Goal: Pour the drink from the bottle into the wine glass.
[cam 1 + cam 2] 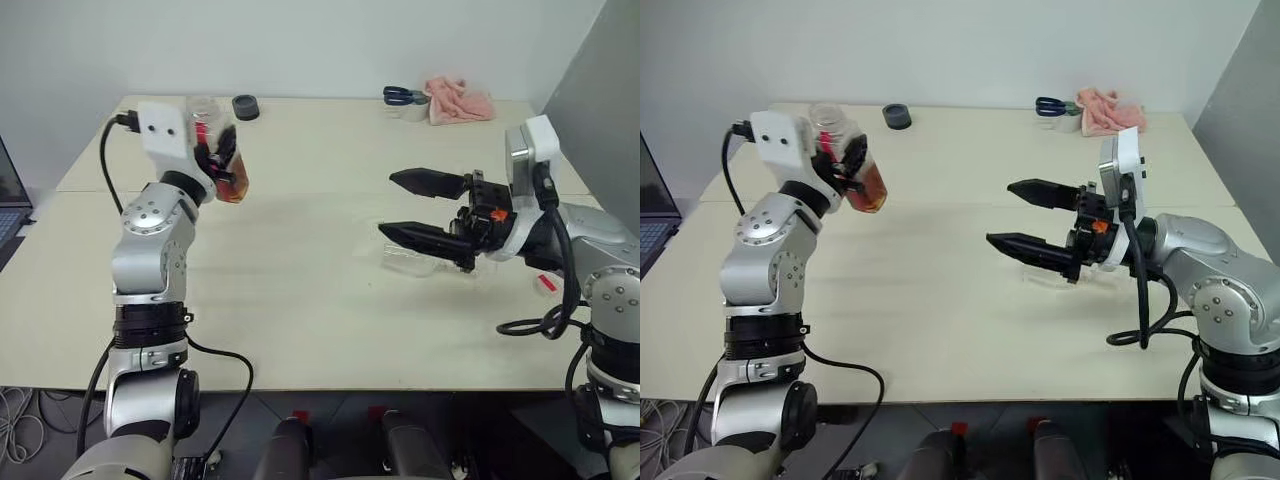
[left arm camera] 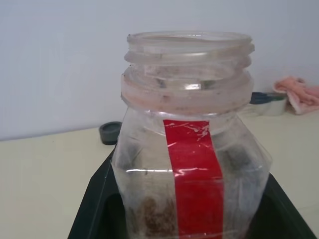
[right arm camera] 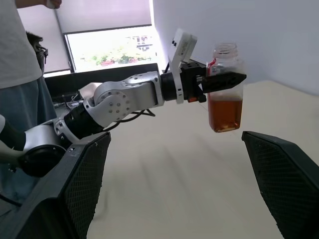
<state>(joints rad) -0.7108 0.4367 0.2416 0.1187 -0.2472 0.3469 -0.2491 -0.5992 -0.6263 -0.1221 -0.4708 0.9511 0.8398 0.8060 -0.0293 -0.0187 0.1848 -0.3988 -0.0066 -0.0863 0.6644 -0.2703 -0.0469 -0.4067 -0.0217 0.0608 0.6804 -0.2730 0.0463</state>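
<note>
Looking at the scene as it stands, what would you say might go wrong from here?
The bottle is uncapped and held high in the left pincer, so tilting it may spill the drink. The glass appears to lie on its side below the open right pincer, so pouring cannot land yet.

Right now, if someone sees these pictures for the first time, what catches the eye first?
The left gripper holds the uncapped bottle upright above the table, amber drink in its lower part. Opposite, the right gripper hangs open, pointing toward it.
</note>
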